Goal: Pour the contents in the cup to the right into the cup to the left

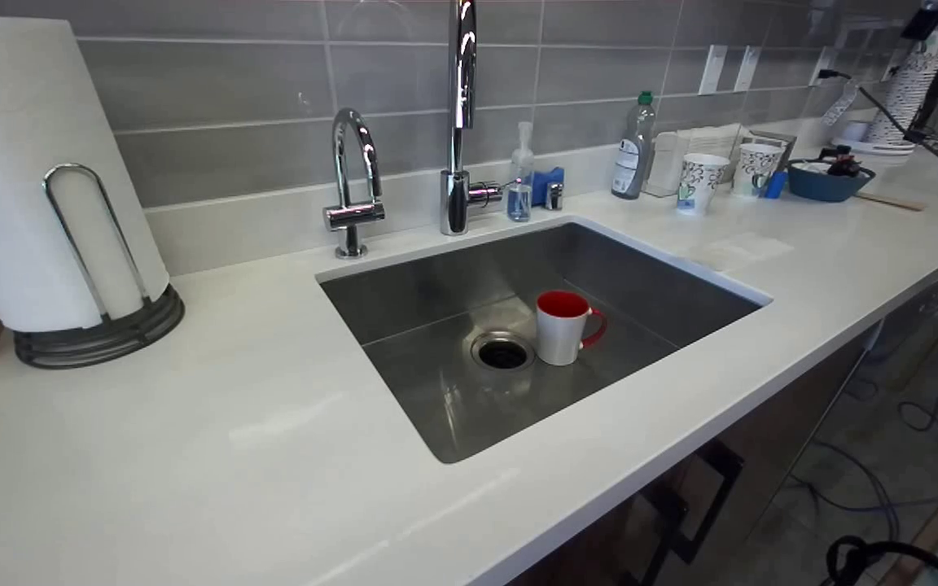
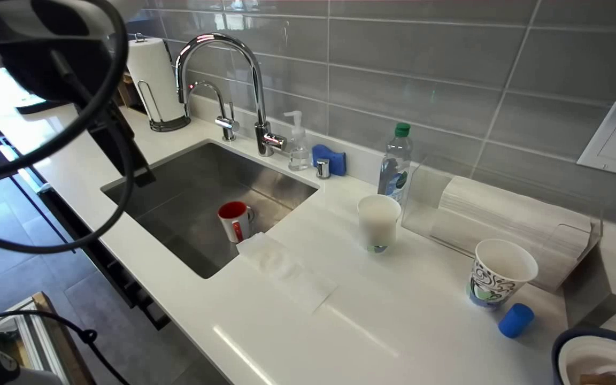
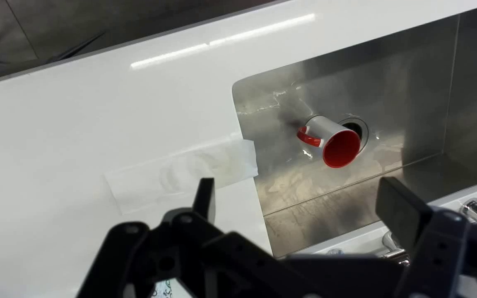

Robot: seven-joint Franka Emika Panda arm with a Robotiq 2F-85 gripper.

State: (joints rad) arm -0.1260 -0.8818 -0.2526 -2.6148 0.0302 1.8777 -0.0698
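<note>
White countertop (image 1: pixel 216 480) runs along a grey tiled wall (image 1: pixel 216 85) at its far side. Right of the sink (image 1: pixel 412 305), the cup to the left (image 2: pixel 378 227) stands upright; the cup to the right (image 2: pixel 495 283) stands upright farther right, apart from it. A blue cylinder (image 2: pixel 516 321) is just beside the cup to the right; a green-capped bottle (image 2: pixel 395 160) stands on the far side of the cup to the left. Inside the sink, a red-lined mug (image 1: pixel 557 338) stands just right of the drain (image 1: pixel 502 353). Gripper (image 3: pixel 297 196): fingers apart, above the sink and countertop.
</note>
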